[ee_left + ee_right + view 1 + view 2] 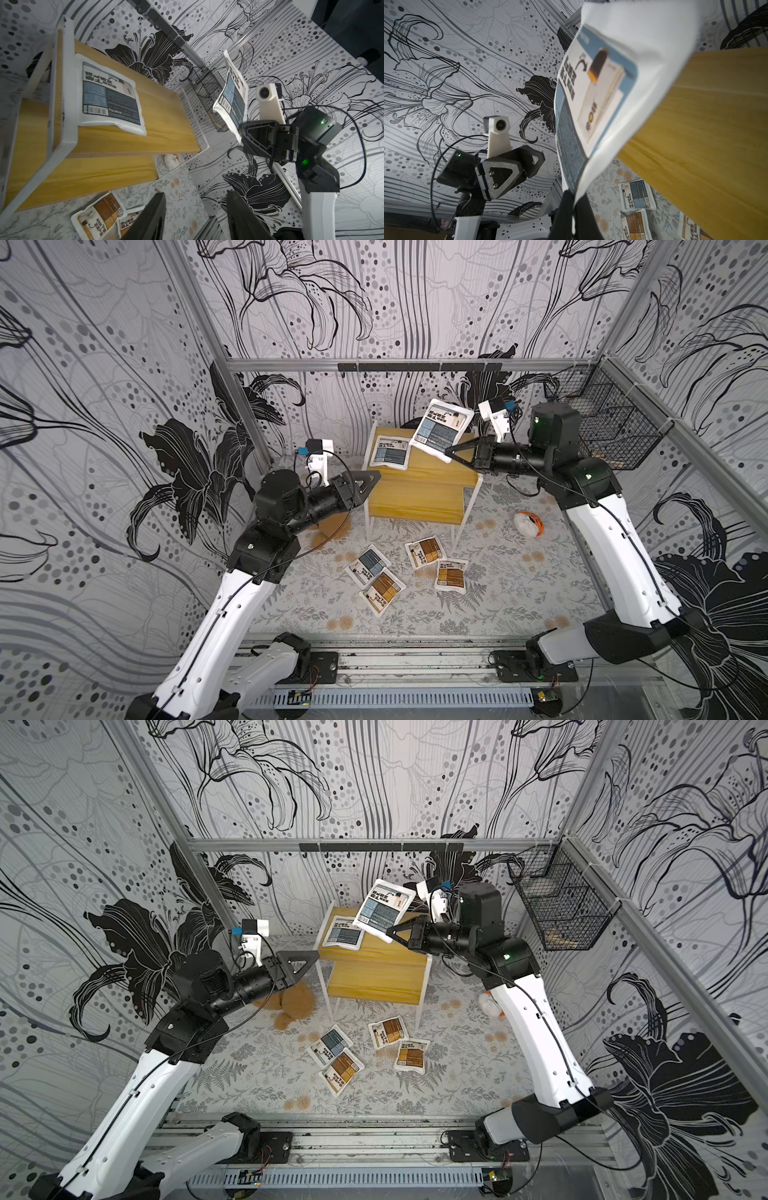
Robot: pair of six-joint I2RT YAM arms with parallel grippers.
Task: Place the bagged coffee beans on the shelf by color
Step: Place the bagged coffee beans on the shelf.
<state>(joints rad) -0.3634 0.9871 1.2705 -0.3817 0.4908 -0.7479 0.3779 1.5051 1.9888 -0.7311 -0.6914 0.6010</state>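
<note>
Fern-printed bench [519, 597] up front. Carries four loose coffee pouches, all flat: loose blue-grey pouch [368, 566] touching first brown pouch [382, 590], then second brown pouch [425, 552] and third brown pouch [451, 575] just beside each other. Not yet sorted, so probably waiting their turn.

Farther in, brown teddy bear [291, 1002], mostly hidden under the left arm; white-and-orange toy [528, 523] near the right arm, shape hard to make out.

Next, yellow two-tier shelf [415, 506]. Shows a bare lower board; bears one shelved blue-grey pouch [390, 452] flat on the upper board, at the end nearer the left arm. Points to blue on top, leaving the lower board for brown.

Left pincer [376, 476] beside that end, fingers apart, nothing between them; still moving and opening.

Right pincer [449, 453] clamped on a lower corner of the held blue-grey pouch [441, 427]. Holds it tilted, print up, over the upper board's free end, apparently lined up to land beside its colour-mate. Cannot tell whether it touches the wood; pinched corner buried between the fingers.

Farthest, black wire basket [615, 427] on the side wall; something tan inside, not identifiable.
</note>
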